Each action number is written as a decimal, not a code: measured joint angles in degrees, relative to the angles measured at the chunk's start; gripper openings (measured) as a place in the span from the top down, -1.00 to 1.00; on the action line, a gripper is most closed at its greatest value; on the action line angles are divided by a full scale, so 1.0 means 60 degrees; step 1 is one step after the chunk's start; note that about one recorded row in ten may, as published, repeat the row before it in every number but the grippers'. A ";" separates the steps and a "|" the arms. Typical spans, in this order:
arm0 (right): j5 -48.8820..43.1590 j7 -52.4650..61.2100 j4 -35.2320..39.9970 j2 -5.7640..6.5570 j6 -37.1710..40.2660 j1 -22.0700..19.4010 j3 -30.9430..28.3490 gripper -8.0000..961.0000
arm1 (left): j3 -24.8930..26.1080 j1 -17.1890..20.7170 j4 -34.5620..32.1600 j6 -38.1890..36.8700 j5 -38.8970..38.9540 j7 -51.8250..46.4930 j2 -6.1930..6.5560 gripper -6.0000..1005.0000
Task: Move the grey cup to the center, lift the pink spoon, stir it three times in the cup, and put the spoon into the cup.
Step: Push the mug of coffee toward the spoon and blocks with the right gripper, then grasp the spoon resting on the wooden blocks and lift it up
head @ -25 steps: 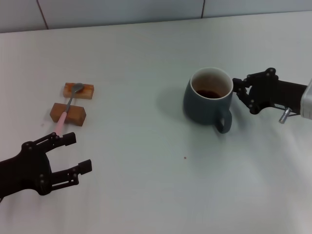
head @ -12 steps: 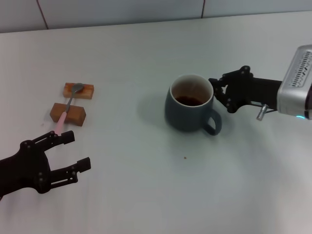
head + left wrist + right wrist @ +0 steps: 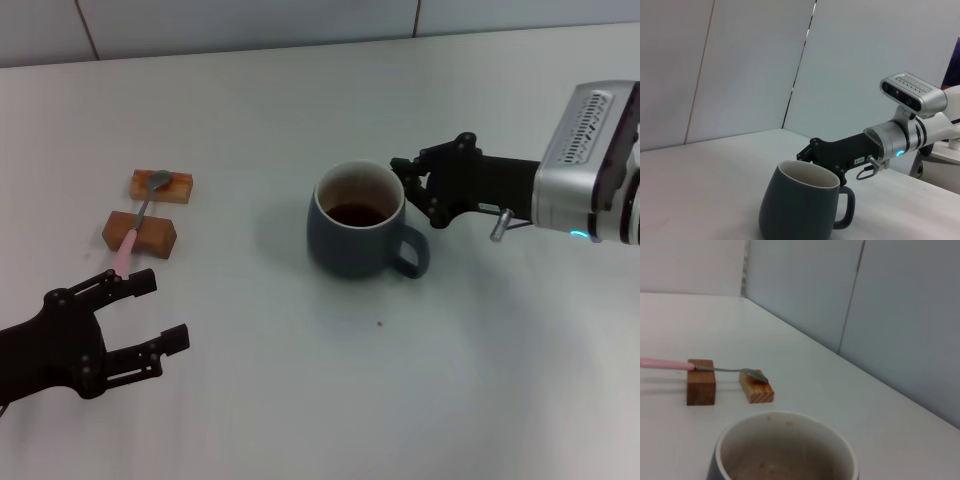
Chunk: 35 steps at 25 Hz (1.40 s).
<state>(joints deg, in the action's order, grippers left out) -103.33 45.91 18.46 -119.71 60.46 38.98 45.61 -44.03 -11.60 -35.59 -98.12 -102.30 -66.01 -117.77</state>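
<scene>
The grey cup [image 3: 355, 245] stands upright near the table's middle, its handle toward the front right and a dark residue inside. It also shows in the left wrist view [image 3: 795, 210] and the right wrist view [image 3: 785, 450]. My right gripper [image 3: 405, 185] is shut against the cup's right side; it also shows in the left wrist view [image 3: 807, 152]. The pink spoon [image 3: 135, 225] lies across two wooden blocks at the left, bowl on the far block; the right wrist view shows it too [image 3: 715, 368]. My left gripper [image 3: 165, 312] is open and empty, just in front of the spoon's handle end.
Two brown wooden blocks [image 3: 161, 185] [image 3: 139, 232] hold the spoon off the white table [image 3: 300, 400]. A grey wall [image 3: 250, 20] runs along the table's far edge. A small dark speck [image 3: 379, 323] lies in front of the cup.
My right gripper has moved left with the cup, pushing it from the right part of the table toward the middle. The left arm and the spoon have not moved.
</scene>
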 joint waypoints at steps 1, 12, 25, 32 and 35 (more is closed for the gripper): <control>0.0052 0.0017 -0.0127 0.0000 0.0000 0.0099 0.0000 0.78 | 0.0000 0.0000 0.0000 -0.0005 0.0000 0.0000 0.0000 -0.71; 0.0508 0.0017 -0.0802 -0.0010 -0.0069 0.0700 0.0001 0.78 | 0.0000 0.0045 0.0006 -0.0081 0.0001 0.0011 -0.0017 -0.71; 0.0797 -0.0008 -0.1769 -0.0029 -0.0239 0.1381 -0.0099 0.77 | 0.0000 0.0089 0.0009 -0.0150 0.0001 0.0076 -0.0015 -0.71; 0.1444 -0.0010 -0.0771 -0.0019 -0.0167 0.0411 -0.0100 0.77 | 0.0249 0.0081 -0.0001 -0.0149 0.0001 0.0108 -0.0015 -0.71; 0.1521 0.0254 0.0097 0.0043 0.0313 -0.0404 -0.0050 0.77 | 0.0465 0.0034 -0.0002 -0.0146 0.0001 0.0170 -0.0014 -0.71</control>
<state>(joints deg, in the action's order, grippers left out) -94.21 47.44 19.03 -119.45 62.33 36.55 45.31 -41.24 -11.40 -35.60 -98.99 -102.30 -64.99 -117.86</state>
